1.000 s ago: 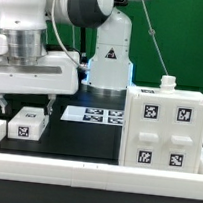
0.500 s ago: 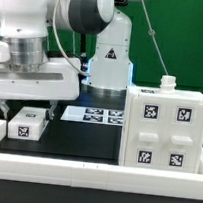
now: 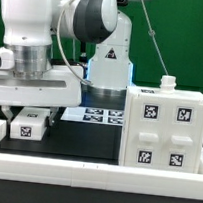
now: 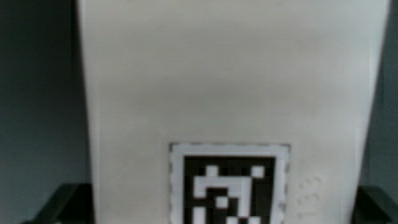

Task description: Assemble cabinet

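A white block [image 4: 222, 80] with a fiducial tag [image 4: 228, 186], close up

Smooth matt white plastic cabinet [image 3: 168, 133] and small block [image 3: 28, 125] (black-and-white printed tags [image 3: 149, 111])

Exterior view is bright and even, the white cabinet [image 3: 168, 131] nearly washing out, its tags [image 3: 149, 110] sharp. Wrist view is soft: the white block [image 4: 222, 80] looks blurry, its tag [image 4: 230, 185] smeared, edges dim.

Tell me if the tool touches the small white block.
Cannot tell. In the exterior view the tool straddles the small white block, but no gap or contact at its sides is plain; the wrist view shows the block's tagged face and a dark fingertip at each side.
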Available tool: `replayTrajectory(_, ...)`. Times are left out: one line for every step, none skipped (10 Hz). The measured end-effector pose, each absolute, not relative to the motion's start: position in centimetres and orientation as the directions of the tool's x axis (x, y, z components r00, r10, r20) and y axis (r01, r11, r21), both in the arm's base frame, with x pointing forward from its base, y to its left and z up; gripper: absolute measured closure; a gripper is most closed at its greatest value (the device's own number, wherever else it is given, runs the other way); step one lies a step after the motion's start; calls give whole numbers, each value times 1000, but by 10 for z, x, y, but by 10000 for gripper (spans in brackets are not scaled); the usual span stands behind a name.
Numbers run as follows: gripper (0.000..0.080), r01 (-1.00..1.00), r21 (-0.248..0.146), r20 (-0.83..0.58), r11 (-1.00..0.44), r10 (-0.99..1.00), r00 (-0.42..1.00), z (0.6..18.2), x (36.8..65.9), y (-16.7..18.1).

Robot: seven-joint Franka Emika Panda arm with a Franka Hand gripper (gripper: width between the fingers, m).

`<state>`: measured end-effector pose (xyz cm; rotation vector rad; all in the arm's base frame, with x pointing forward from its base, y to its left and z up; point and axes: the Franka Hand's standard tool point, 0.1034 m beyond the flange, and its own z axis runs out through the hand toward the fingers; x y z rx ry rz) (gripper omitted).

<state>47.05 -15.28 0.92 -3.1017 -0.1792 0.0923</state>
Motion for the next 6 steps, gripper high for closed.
replayTrajectory(244,114,-37,-57,-993,116,992,9,470,-153)
replayTrajectory(244,114,-37,-57,-993,116,992,9,470,-153)
replayTrajectory(244,114,-37,-57,-993,116,992,9,470,-153)
replayTrajectory(244,114,-37,-57,-993,116,992,9,471,-153)
replayTrajectory(244,114,-37,-57,-993,116,992,9,471,-153)
replayTrajectory(244,94,-47,-71,-994,98,993,13,472,-150)
